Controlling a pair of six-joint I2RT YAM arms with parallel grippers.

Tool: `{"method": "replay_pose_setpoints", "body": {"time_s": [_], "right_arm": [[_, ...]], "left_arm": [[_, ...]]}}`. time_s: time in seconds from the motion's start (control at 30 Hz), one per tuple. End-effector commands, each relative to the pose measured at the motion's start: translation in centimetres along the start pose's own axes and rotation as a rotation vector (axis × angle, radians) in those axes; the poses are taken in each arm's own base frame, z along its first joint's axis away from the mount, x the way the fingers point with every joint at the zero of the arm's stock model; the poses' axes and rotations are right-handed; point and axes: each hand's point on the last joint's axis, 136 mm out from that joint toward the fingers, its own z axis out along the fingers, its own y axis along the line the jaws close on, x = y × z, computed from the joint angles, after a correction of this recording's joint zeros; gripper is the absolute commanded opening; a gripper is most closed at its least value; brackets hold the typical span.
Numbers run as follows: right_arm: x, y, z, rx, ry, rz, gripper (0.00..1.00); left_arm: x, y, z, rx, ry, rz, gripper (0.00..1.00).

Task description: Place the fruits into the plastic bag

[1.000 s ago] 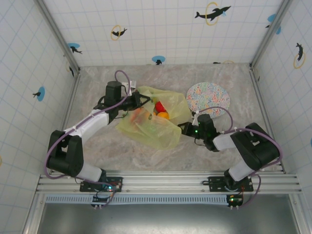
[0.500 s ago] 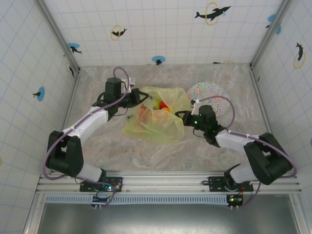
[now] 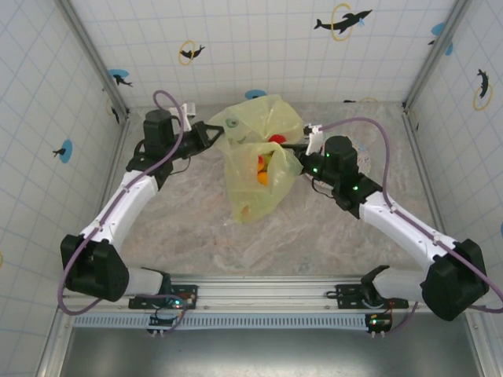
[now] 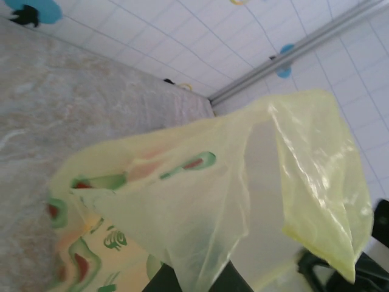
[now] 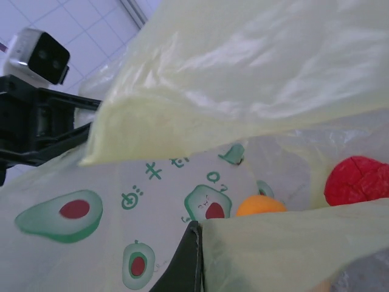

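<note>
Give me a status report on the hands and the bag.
Left hand and right hand shut on bag edges. Bag held up between them, fruits inside. Nothing seen in the way.

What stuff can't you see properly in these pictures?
1. Top view: how many fruits there are; the crinkly plastic bag veils them.
2. Top view: a faint smudge low in the bag, too blurred to name.
3. Right wrist view: the red fruit and the orange fruit, partly covered by bag folds, so their kind is unclear.
4. Left wrist view: anything inside; the bag's film hides it.
</note>
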Motion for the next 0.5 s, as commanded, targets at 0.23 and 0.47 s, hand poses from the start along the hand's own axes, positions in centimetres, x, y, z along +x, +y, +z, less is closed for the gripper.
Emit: {"method": "replay_pose_setpoints", "body": {"time_s": [0.23, 0.47], "right_arm": [[4.7, -4.2, 2.3, 0.155, 0.157, 0.003, 0.04], [4.2, -4.8, 2.1, 0.204, 0.173, -0.036, 0.06]], "left_arm": [[1.1, 4.3, 1.5, -0.054, 0.052, -0.071, 0.00], [1.1, 5.1, 1.4, -0.087, 0.043, -0.065, 0.00]]}}
